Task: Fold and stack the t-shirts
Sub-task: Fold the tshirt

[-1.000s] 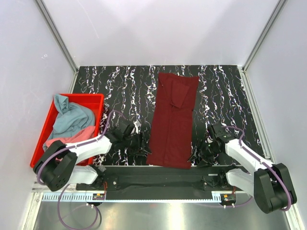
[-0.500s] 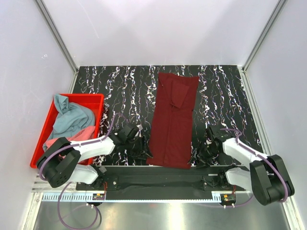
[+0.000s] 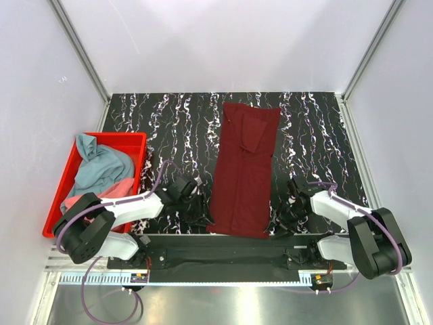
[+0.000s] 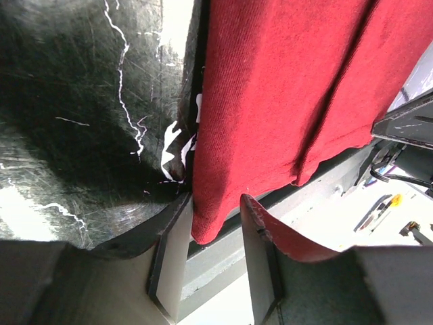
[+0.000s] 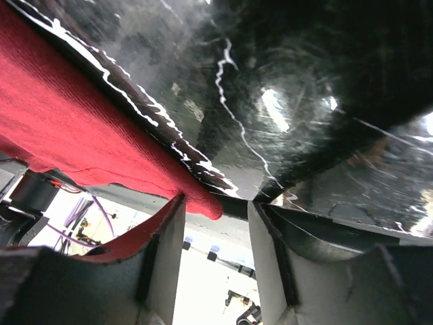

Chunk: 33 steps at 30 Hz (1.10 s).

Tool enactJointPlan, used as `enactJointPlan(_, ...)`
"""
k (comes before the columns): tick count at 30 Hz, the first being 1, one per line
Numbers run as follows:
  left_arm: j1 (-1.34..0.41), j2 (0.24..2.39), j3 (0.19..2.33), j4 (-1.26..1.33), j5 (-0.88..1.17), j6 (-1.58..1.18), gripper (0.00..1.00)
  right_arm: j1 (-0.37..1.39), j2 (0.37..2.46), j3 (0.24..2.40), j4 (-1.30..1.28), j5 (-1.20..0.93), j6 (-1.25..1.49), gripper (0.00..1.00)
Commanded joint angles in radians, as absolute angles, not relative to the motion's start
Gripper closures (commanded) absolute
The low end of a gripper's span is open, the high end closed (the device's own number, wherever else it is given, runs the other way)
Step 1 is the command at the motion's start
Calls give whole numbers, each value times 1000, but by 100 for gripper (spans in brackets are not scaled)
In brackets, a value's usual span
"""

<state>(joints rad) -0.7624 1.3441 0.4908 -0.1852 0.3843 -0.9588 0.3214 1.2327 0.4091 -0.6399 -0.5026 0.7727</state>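
Observation:
The dark maroon t-shirt (image 3: 243, 169), folded into a long narrow strip, lies on the black marbled table (image 3: 169, 128) and reaches its near edge. My left gripper (image 3: 201, 215) is low at the strip's near left corner. In the left wrist view that corner (image 4: 203, 227) sits between the open jaws of the left gripper (image 4: 215, 254), against the left finger (image 4: 172, 257). My right gripper (image 3: 276, 222) is at the near right corner. In the right wrist view that corner (image 5: 206, 202) pokes between the open jaws of the right gripper (image 5: 215, 250). The teal-blue t-shirt (image 3: 101, 169) and the coral pink t-shirt (image 3: 108, 191) lie crumpled in the bin.
The red plastic bin (image 3: 111, 136) stands at the table's left edge, beside the left arm. White walls close the table off at the back and on both sides. A black rail (image 3: 216, 254) with the arm bases runs along the near edge.
Both grippers have come down onto the maroon shirt's near corners, and their jaws have narrowed. The shirt has not moved.

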Motion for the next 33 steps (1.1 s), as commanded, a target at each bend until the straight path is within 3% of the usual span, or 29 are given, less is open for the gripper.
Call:
enactJointPlan(1,-776,1371,497,-238,350,-934,60,333,1241,449,-534,-520,788,52)
enactJointPlan(16,-784,1385,476,-224,383,-931,57,339,1246,417,-479,-517,822,70)
enactJointPlan(21,-787,1388,474,-235,387,-925,57,339,1238,405,-476,-518,821,80)
enactJointPlan(25,-788,1387,468,-245,380,-917,66,342,1224,406,-479,-520,824,88)
enactJointPlan(28,-788,1379,463,-255,376,-914,80,341,1216,403,-483,-526,821,97)
enactJointPlan(31,-788,1365,465,-255,377,-908,97,345,1203,403,-488,-531,816,100)
enactJointPlan(33,-795,1355,472,-264,377,-908,100,354,1190,405,-509,-529,816,100)
